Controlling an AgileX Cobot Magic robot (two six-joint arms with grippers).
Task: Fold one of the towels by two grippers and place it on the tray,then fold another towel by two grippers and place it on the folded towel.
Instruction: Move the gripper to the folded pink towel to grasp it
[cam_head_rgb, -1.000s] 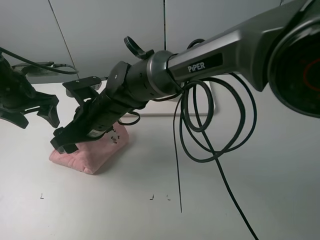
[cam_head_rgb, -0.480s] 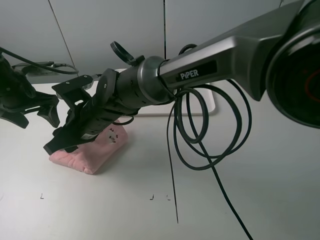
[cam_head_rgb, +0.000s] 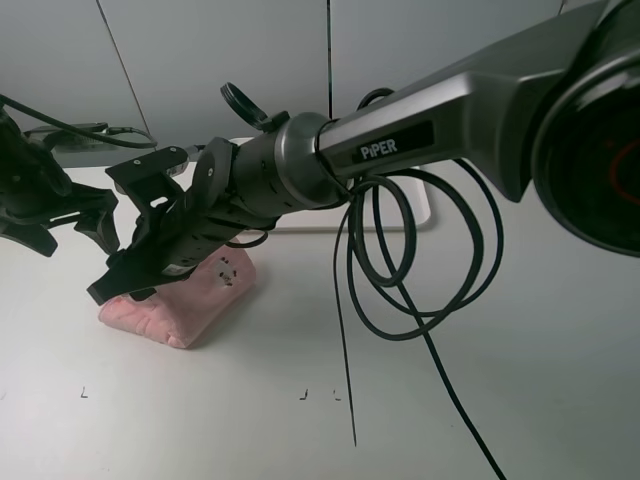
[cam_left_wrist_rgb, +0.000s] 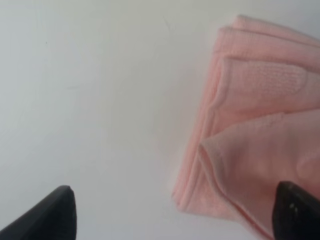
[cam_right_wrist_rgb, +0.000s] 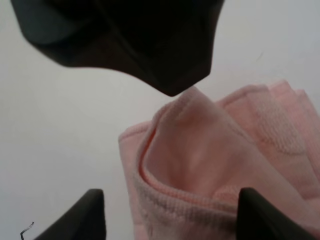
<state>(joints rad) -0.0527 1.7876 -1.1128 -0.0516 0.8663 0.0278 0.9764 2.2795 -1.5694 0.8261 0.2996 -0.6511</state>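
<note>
The right pincer is reaching across from the right side of the worktop to the pale pink towel near its left edge. In the right wrist view its two dark fingertips are standing apart on either side of a raised fold of the towel, part-way spread; whether the fingers are actually pinching the cloth cannot be told, since the tips are only showing at the frame edge. From above, the pincer is lying low over the towel's upper face, seemingly touching it.

The left pincer is hanging near the left edge of the worktop, just beside the towel and apart from it. Its fingers are spread wide, holding nothing, with one tip over the bare surface and the other over the towel's corner.

The worktop is plain white and matte, with small black marks near its front edge. Behind it is standing a pale grey panelled wall. A looped black cable is dangling from the right arm. A white tray is lying towards the back edge, mostly hidden behind the arm.

The pink towel is lying folded into a thick bundle, several layered edges showing.
</note>
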